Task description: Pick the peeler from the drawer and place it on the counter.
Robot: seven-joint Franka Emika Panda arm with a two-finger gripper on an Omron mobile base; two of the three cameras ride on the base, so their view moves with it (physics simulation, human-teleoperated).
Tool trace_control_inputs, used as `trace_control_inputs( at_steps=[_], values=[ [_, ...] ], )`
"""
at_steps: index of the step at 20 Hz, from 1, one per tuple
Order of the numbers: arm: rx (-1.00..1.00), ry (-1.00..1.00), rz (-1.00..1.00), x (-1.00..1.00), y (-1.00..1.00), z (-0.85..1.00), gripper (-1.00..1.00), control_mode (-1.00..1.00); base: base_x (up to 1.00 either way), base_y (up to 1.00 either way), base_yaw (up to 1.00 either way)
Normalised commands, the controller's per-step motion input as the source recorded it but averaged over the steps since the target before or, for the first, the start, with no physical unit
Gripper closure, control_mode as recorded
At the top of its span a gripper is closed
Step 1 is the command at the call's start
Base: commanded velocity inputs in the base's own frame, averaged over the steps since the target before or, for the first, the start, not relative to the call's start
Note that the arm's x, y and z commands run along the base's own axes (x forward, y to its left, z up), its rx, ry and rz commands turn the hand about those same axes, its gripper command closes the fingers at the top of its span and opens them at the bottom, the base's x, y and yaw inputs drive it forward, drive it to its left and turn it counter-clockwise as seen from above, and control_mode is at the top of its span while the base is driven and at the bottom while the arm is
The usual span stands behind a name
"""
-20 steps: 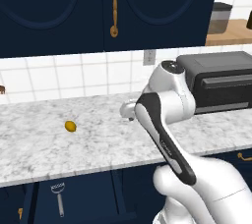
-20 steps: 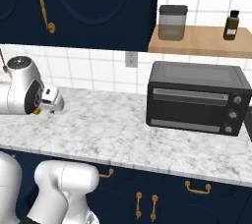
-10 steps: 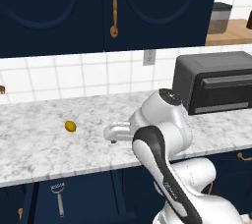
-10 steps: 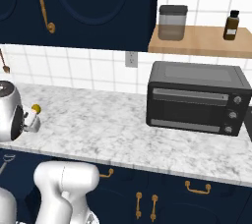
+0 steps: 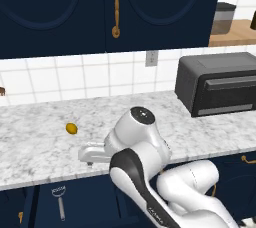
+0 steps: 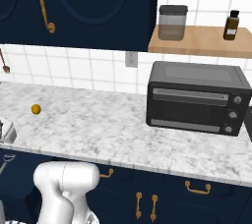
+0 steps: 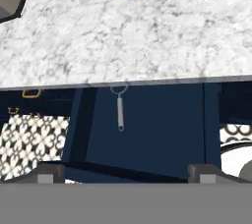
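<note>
Peeler (image 5: 59, 200), one only, lies flat in the pulled-out navy drawer (image 5: 80, 204) just below the counter's front edge, looped head toward the counter (image 5: 35, 154), handle pointing out. One yellow-orange fruit (image 5: 71, 128) sits on the marble, far of the drawer. The gripper (image 5: 90, 162) hovers over the counter edge above the drawer, right of the peeler; its fingertips (image 7: 47, 171) are spread, holding nothing. One black toaster oven (image 5: 220, 83) stands at the far right.

White tile wall (image 6: 93, 68) w/ outlet (image 6: 131, 59), navy upper cabinets (image 5: 60, 12), wood shelf (image 6: 197, 41), patterned floor (image 7: 34, 144) left of fingertips.
</note>
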Motion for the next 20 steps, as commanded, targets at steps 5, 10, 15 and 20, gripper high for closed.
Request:
trace_control_inputs(
  at_steps=[5, 10, 15, 20],
  values=[
    [-0.05, 0.18, 0.02, 0.00, 0.59, -0.20, -1.00, -1.00, 0.00, 0.00, 0.00],
    [-0.06, 0.05, 0.03, 0.00, 0.53, -0.45, -1.00, -1.00, 0.00, 0.00, 0.00],
    [-0.01, -0.11, 0.00, 0.00, 0.21, -0.37, -1.00, -1.00, 0.00, 0.00, 0.00],
    [-0.03, -0.03, 0.00, 0.05, 0.23, -0.48, -1.00, -1.00, 0.00, 0.00, 0.00]
  ],
)
